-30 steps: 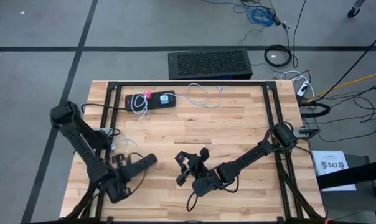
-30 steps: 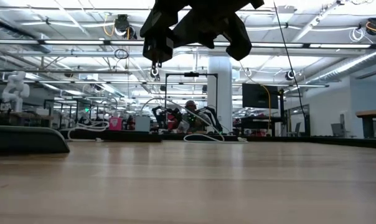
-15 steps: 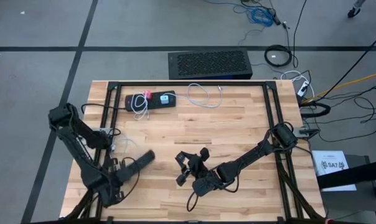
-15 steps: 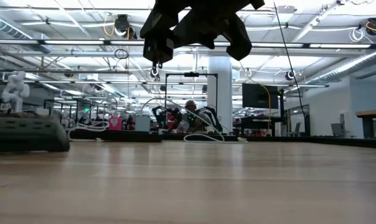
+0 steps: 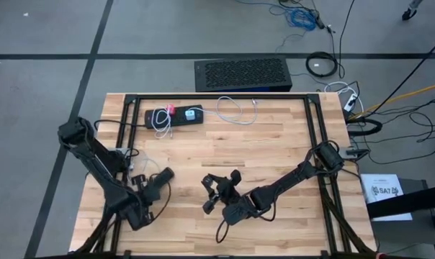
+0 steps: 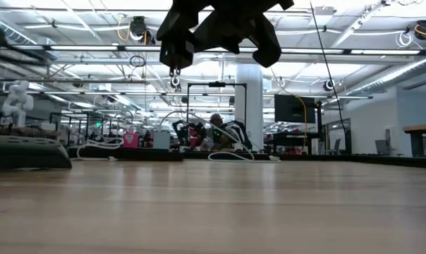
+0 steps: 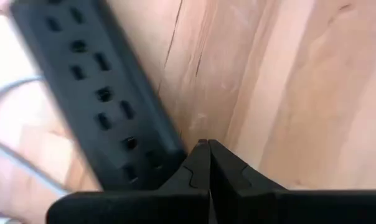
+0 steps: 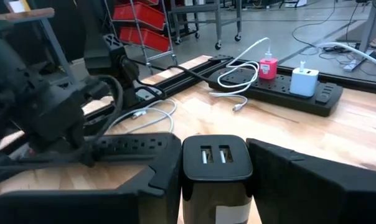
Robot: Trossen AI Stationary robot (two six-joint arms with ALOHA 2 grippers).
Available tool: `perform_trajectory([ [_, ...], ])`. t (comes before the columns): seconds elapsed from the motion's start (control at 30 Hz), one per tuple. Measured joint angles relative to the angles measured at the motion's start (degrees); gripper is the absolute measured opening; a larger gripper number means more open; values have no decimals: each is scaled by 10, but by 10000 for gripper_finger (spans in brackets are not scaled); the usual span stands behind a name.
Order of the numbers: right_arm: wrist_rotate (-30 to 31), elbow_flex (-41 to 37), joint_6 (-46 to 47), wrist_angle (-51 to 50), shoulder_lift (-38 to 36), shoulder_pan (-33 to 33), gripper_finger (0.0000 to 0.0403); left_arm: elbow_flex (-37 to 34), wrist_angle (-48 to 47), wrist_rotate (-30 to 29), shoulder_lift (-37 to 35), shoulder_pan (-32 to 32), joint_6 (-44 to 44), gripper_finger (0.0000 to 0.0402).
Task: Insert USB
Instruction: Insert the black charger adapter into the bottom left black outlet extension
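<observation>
Holding a black two-port USB charger between its dark fingers, the right gripper sits a little toward 6 o'clock of the table centre in the high view, its jaws closed on the block from both sides. Only the right wrist view shows this grip and the two ports; from above the charger cannot be made out among the dark links. The low view shows that same gripper raised well above the wood, which the overhead picture does not reveal. The left gripper lies toward 8 o'clock of the table, and the left wrist view shows its fingertips pressed together with nothing between them, just beside a black power strip resting on the wood. That strip appears in the right wrist view too, lying flat near the left arm with white cables beside it, while from overhead it shows as a dark bar by the left gripper. A second power strip lies toward 11 o'clock near the far edge, carrying a pink plug and a white charger; the right wrist view shows both standing upright in it. A loose white cable lies toward 12 o'clock.
</observation>
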Motion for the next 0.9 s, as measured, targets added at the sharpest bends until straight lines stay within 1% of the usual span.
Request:
perform_trajectory([
  [0.1,-5,0,-19,20,0,-4,115,27,-53,1,-21,2,-3,2],
  [0.17,-12,0,-28,27,0,-6,115,46,-105,18,-32,-5,-20,2],
  [0.23,-13,0,-34,27,0,-7,115,52,-143,61,-39,-15,-46,2],
  [0.33,-13,0,-36,26,0,-7,115,47,-155,141,-35,-38,-83,2],
  [0.4,-14,0,-38,26,0,-7,115,37,-148,162,-30,-59,-112,2],
  [0.5,-14,0,-40,26,0,-7,115,22,-109,160,-28,-73,-153,2],
  [0.6,-14,0,-46,26,0,-7,115,9,-62,134,-26,-74,-172,2],
  [0.7,-14,0,-49,26,0,-7,115,1,-33,94,-21,-63,-171,2],
  [0.8,-14,0,-48,26,0,-7,115,-10,1,70,-10,-42,-153,2],
  [0.9,-14,0,-48,37,0,-7,115,-12,3,45,-7,-29,-126,2],
])
